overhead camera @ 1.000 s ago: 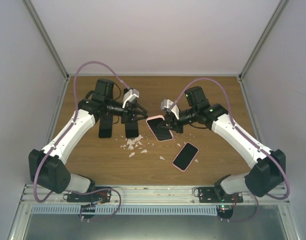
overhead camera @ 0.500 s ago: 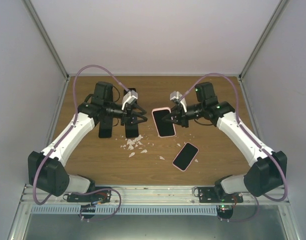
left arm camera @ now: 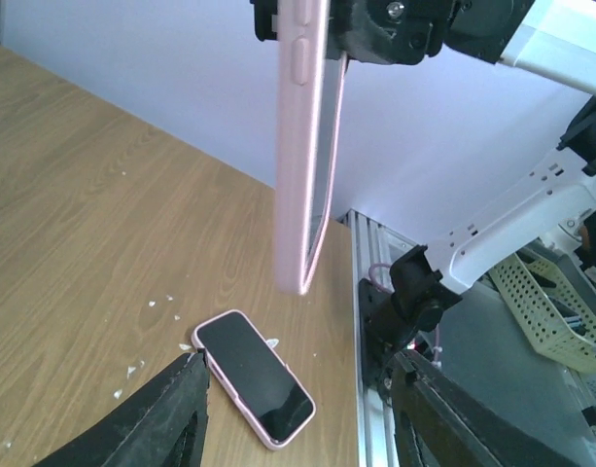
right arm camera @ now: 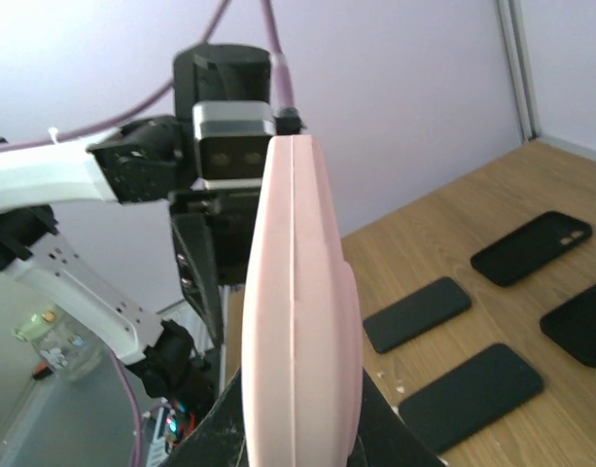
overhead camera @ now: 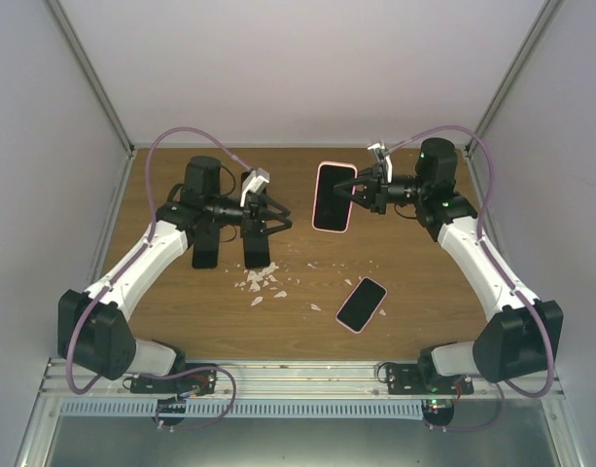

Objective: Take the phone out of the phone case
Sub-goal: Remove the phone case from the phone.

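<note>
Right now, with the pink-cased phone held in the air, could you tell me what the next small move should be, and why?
Probably ease the left gripper toward the cased phone: the right gripper holds it in the air, facing the left gripper, whose jaws stand open and short of it.

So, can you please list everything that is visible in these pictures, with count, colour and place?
held phone in case: one, pink case, dark screen, raised off the table
lying phone in case: one, pink case, dark screen, flat on the table, near right
black slabs: four in the right wrist view, phones or cases, flat on the table by the left arm
scraps: several, white, near the table's centre
table: one, brown wood
basket: one, pale yellow, beyond the table's edge
left hand: one, black, open, facing the held phone in case
right hand: one, black, shut on the held phone in case
</note>
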